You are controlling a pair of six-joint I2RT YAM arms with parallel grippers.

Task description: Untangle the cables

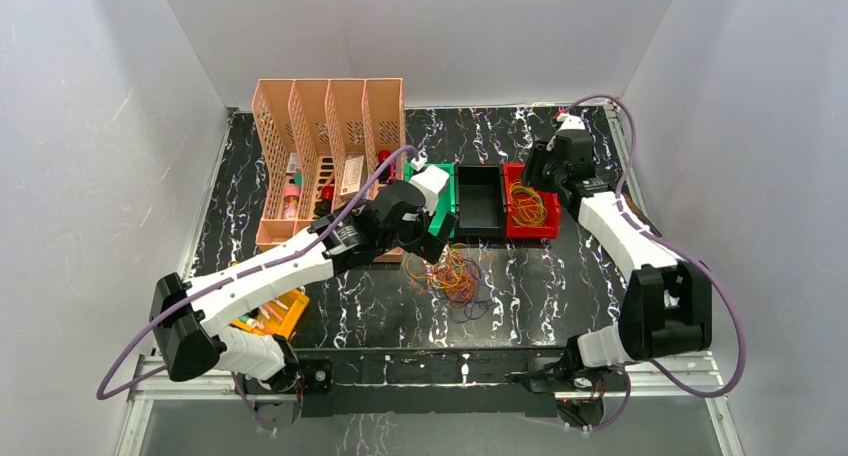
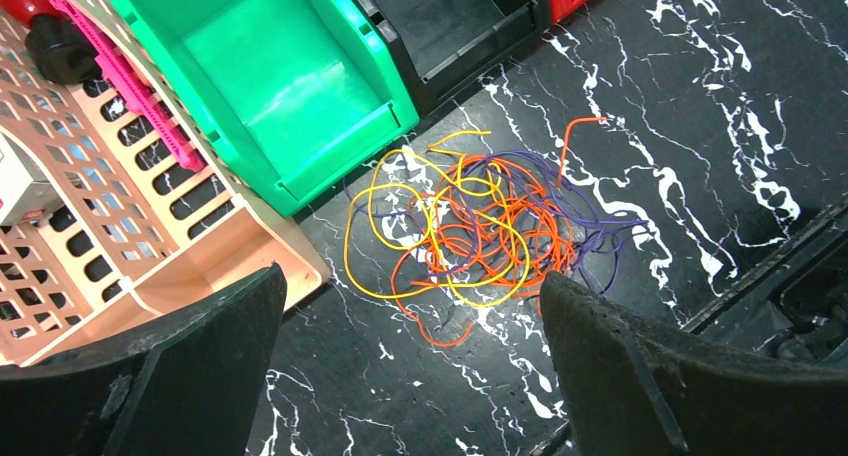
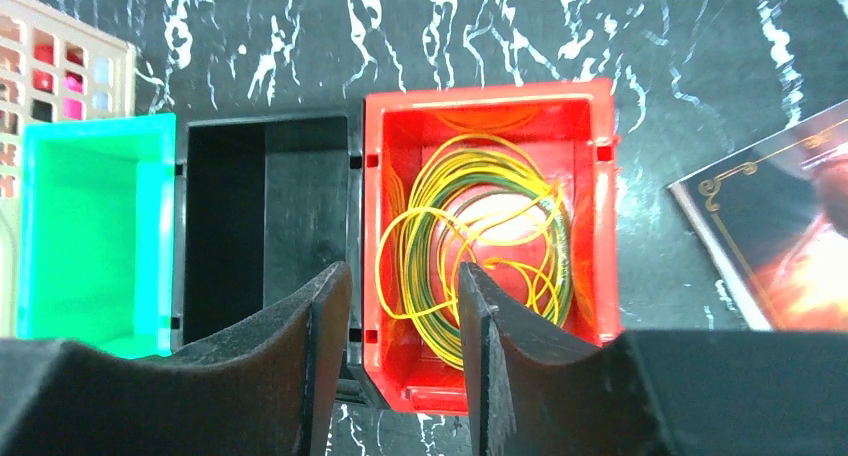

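Gaping wide, the left pincer [image 2: 410, 281] is held above tangled thin orange, yellow, purple cables [image 2: 470, 231]; yellow-green wire coils [image 3: 480, 176] are partly hidden below the parted right pincer [image 3: 402, 273].

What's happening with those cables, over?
Left gripper open above tangled cables. Right gripper open over red bin, yellow loops inside. Green bin close by.

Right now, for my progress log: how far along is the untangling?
Done: yellow and green cables lie coiled in the red bin. In hand: nothing; the right gripper is open over that bin, the left gripper open above the tangle. Left: that orange, yellow and purple tangle; green bin and black bin empty.
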